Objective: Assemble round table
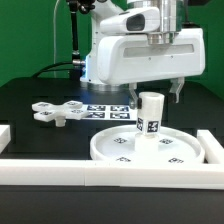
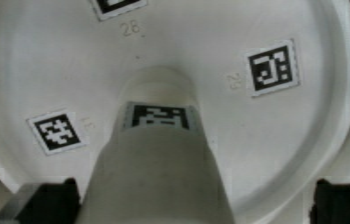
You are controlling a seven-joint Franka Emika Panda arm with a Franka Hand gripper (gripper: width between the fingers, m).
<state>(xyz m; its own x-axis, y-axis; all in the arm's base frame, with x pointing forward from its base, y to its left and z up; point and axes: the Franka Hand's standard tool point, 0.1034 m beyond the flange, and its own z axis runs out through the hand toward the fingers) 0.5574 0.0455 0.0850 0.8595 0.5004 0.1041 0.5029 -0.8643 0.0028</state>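
Nearest, a white rail (image 1: 60, 170) edges the surface at six o'clock in the exterior view. The round disc (image 1: 105, 150) lies flat just behind it; whether the two touch I cannot tell. A short leg (image 1: 150, 115) stands upright at the disc's middle. The jaws hang released, spread wide to either side of the leg's top and grasping nothing. The wrist view looks straight down the leg (image 2: 154, 165) onto the disc (image 2: 83, 60), with the leg sitting much closer to the left fingertip than to the right.

The main risk, as I judge it, is an uneven close. If one finger lands first, it pushes the leg aslant. I cannot tell how firmly the leg is seated in the disc, so it could tip over or jam crooked. Nothing visibly clamps the disc, so any twist or sideways push on the leg may turn or slide the whole plate. Coming down too far would drive the fingertips into the disc.

Beyond the disc, at eleven o'clock from it, lies the marker board (image 1: 108, 110). The cross-shaped base (image 1: 58, 112) sits at ten o'clock, well apart. A low sweep toward it could clip the leg.

Under everything, the surface (image 1: 40, 145) is flat, black and matte, with more rail at both sides. A green backdrop (image 1: 30, 35) closes the room behind the arm.
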